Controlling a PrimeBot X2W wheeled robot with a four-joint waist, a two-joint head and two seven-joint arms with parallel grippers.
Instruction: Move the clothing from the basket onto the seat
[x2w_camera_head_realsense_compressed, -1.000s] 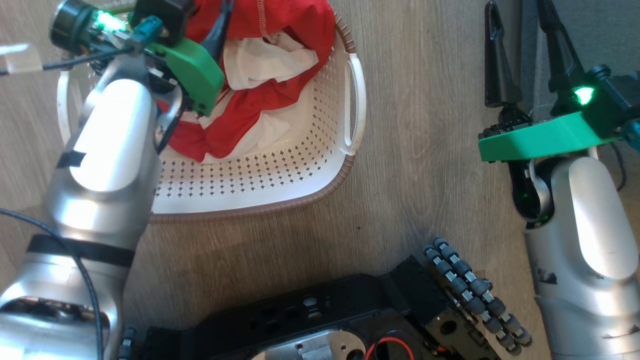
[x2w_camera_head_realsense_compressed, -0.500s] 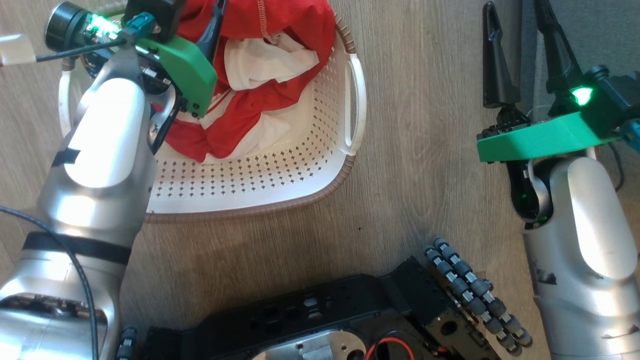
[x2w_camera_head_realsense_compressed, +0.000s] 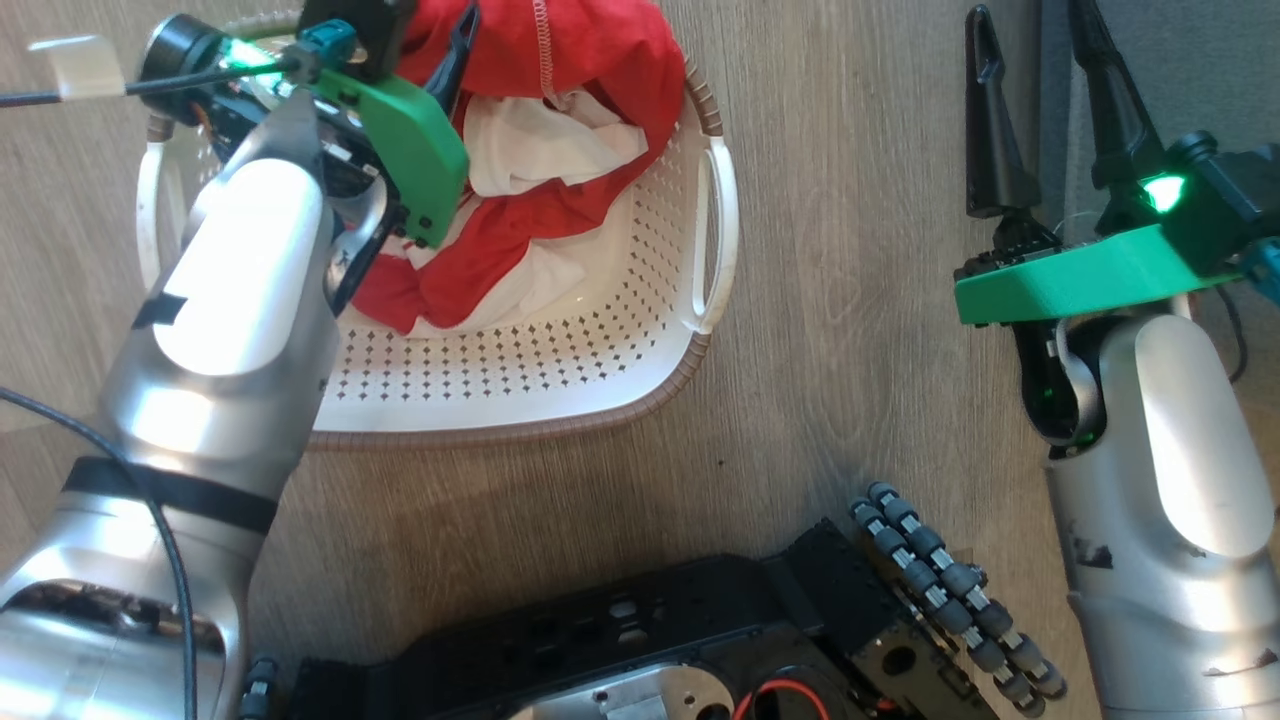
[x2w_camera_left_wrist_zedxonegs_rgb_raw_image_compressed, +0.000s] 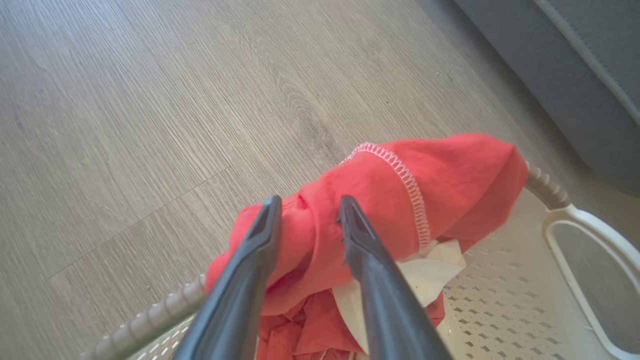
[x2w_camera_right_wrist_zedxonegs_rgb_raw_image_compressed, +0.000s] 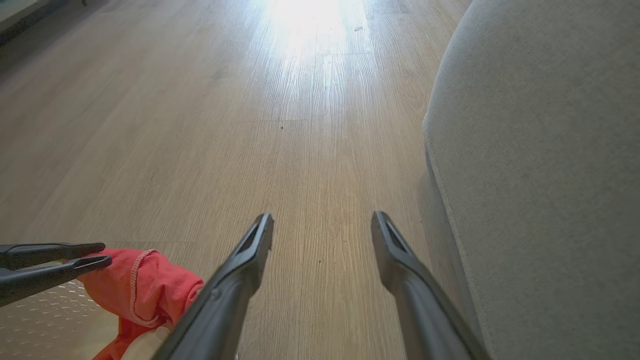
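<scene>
The clothing (x2w_camera_head_realsense_compressed: 570, 60), red with white stripes, lies heaped in the far part of the cream basket (x2w_camera_head_realsense_compressed: 560, 340) on the wood floor. In the left wrist view my left gripper (x2w_camera_left_wrist_zedxonegs_rgb_raw_image_compressed: 310, 207) is closing on a bunched red fold of the clothing (x2w_camera_left_wrist_zedxonegs_rgb_raw_image_compressed: 400, 200) above the basket's brown rim (x2w_camera_left_wrist_zedxonegs_rgb_raw_image_compressed: 150, 320). The right wrist view shows the left gripper (x2w_camera_right_wrist_zedxonegs_rgb_raw_image_compressed: 102, 253) from the side, its tips close together at the red cloth (x2w_camera_right_wrist_zedxonegs_rgb_raw_image_compressed: 150, 290). My right gripper (x2w_camera_head_realsense_compressed: 1030, 20) stands open over the floor, nothing between its fingers (x2w_camera_right_wrist_zedxonegs_rgb_raw_image_compressed: 260, 240), beside the grey seat (x2w_camera_right_wrist_zedxonegs_rgb_raw_image_compressed: 540, 175). The seat (x2w_camera_left_wrist_zedxonegs_rgb_raw_image_compressed: 575, 60) lies to the right of the basket.
My dark wheeled base (x2w_camera_head_realsense_compressed: 700, 640) with its roller wheel (x2w_camera_head_realsense_compressed: 950, 590) fills the bottom of the head view. Bare wood floor (x2w_camera_head_realsense_compressed: 850, 250) lies between the basket and the right arm. The seat's edge (x2w_camera_head_realsense_compressed: 1200, 60) is at the top right.
The left gripper's fingers are coming together on the red fold. The left arm and basket sit slightly further right in the head view. The right arm has not moved.
</scene>
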